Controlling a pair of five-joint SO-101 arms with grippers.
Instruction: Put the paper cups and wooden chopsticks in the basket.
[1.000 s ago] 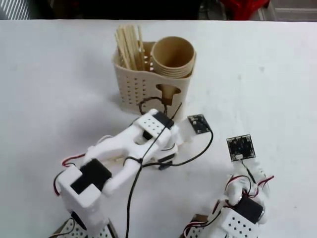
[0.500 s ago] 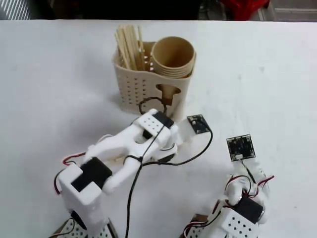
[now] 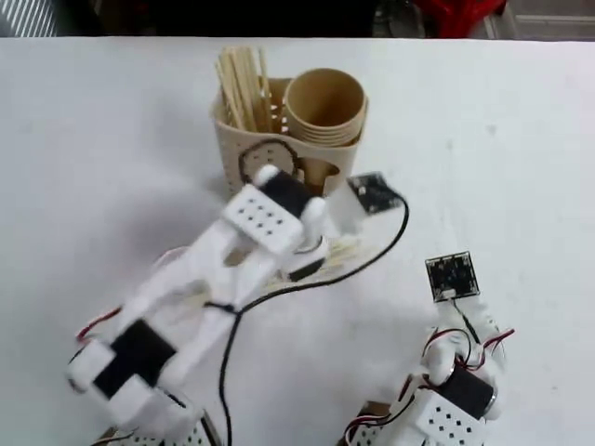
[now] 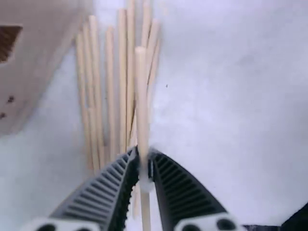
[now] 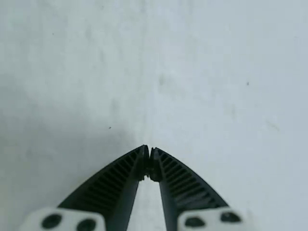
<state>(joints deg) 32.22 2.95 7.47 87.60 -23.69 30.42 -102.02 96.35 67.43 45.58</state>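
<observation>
The cream perforated basket (image 3: 279, 158) stands at the back of the white table and holds a stack of paper cups (image 3: 323, 104) and upright wooden chopsticks (image 3: 242, 85). My left arm sits just in front of it. In the left wrist view my left gripper (image 4: 143, 161) is shut on one wooden chopstick (image 4: 141, 96), held above several loose chopsticks (image 4: 108, 91) lying on the table beside the basket's corner (image 4: 29, 48). A few of their tips (image 3: 337, 251) show under the arm. My right gripper (image 5: 147, 155) is shut on nothing above bare table.
The right arm (image 3: 456, 381) rests at the front right edge of the table, its camera board (image 3: 451, 276) facing up. A black cable (image 3: 372, 260) loops from the left arm across the table in front of the basket.
The left arm has lifted and swung back toward the basket, raising a chopstick off the pile. The right arm has stayed still.
</observation>
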